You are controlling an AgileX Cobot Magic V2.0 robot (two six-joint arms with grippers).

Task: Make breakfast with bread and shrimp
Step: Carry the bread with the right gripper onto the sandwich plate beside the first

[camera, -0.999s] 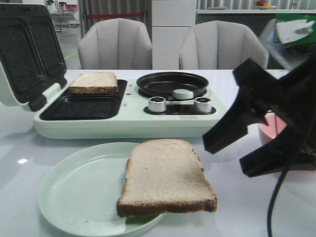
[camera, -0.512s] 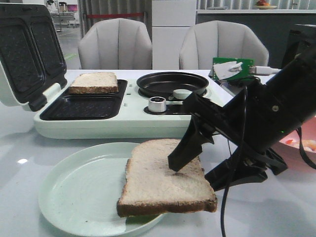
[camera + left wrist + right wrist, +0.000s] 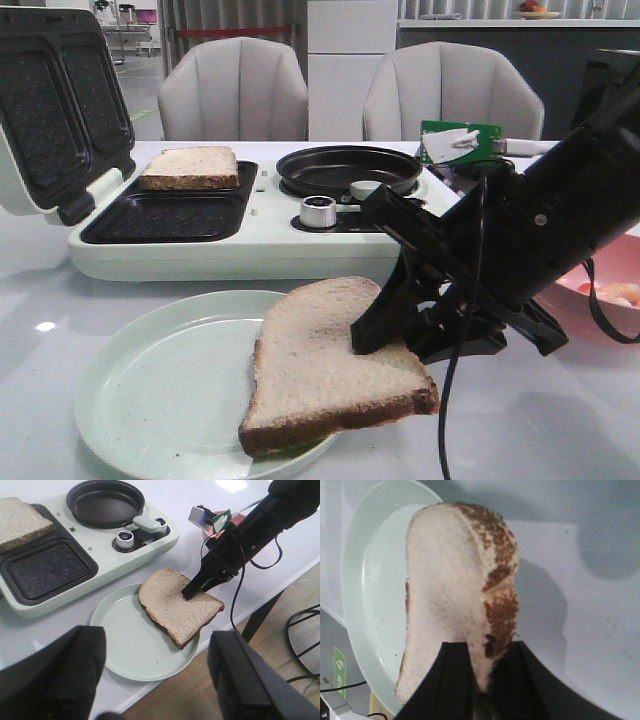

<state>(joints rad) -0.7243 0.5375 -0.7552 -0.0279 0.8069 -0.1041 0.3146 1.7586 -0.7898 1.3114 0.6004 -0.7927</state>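
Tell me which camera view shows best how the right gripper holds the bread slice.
The right wrist view: the right gripper pinches the bread slice at its crust edge. The front view shows the slice lifting off the plate; the left wrist view shows it from far.

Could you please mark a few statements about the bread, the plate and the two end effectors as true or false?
1. The right end effector grips the bread slice on the plate. True.
2. The slice lies flat. False: its gripped edge is lifted.
3. Another slice sits in the grill tray. True.
4. The round pan holds shrimp. False: it looks empty.
5. The left end effector holds the plate. False: it hangs open above.
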